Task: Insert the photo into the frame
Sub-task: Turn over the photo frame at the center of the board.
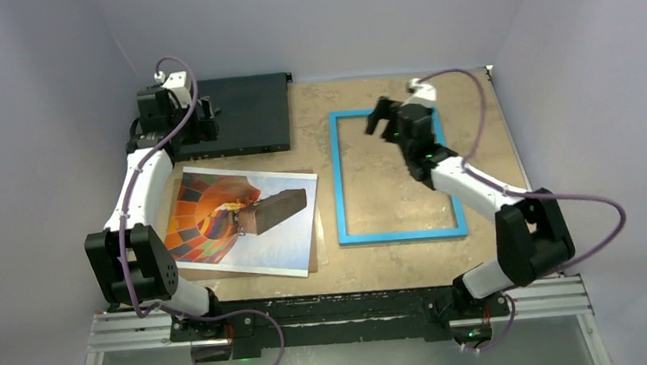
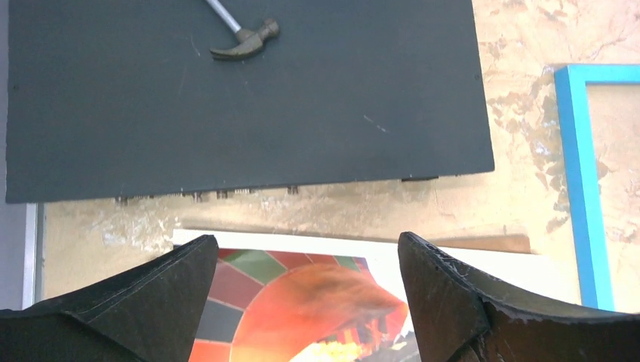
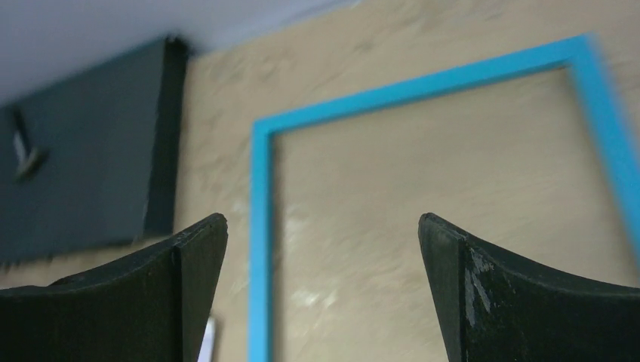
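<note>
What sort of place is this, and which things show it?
Probably a robotics test cell: left arm and right arm bolted to a metal rail, plain walls boxing in the tabletop, staged props: balloon photo, empty blue frame.

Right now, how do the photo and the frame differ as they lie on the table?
The photo is a multicoloured print; the frame is an open blue border with table showing through. The photo lies skewed to the table's edges; the frame lies square. The photo rests on a brown board; the frame sits on the table itself. Both are flat rectangles.
</note>
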`<state>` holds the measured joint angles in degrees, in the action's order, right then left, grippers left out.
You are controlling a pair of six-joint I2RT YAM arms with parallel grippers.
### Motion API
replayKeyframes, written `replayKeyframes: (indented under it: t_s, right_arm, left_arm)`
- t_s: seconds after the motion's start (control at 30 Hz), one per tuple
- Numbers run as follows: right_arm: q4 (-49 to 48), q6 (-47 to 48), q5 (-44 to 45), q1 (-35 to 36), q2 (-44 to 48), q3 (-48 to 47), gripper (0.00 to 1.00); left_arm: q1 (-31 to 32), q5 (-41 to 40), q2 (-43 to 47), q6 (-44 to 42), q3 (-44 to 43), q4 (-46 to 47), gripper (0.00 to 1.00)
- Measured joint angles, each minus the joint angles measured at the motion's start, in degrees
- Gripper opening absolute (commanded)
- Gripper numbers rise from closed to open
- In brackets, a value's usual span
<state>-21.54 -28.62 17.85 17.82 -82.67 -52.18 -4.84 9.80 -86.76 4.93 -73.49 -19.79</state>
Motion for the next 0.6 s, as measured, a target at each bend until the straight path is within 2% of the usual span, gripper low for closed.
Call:
replayKeyframes:
  t_s: [0.1,0.23,0.37,0.6]
  right_arm:
    - [6.5,0.3,1.8,10.7,-3.3,-4.2,0.98]
    - [14.2,-0.2,3.9,18.9,-7.5,-8.5,0.91]
    - [19.8,-1.1,6.9,22.9,-13.9,-13.0,0.85]
    - [25.1,-3.1,8.6,25.8,-21.6,-13.6,0.72]
  left_arm:
    - [-0.3,0.0,0.0,-0.1,-2.0,-4.9,0.85]
    - [-0.7,-0.4,-0.3,-0.8,-2.3,-10.1,0.84]
    - [-1.3,-0.5,-0.4,-1.5,-2.3,-14.3,0.84]
    - [-1.6,-0.3,-0.4,-1.6,-2.3,-17.9,0.84]
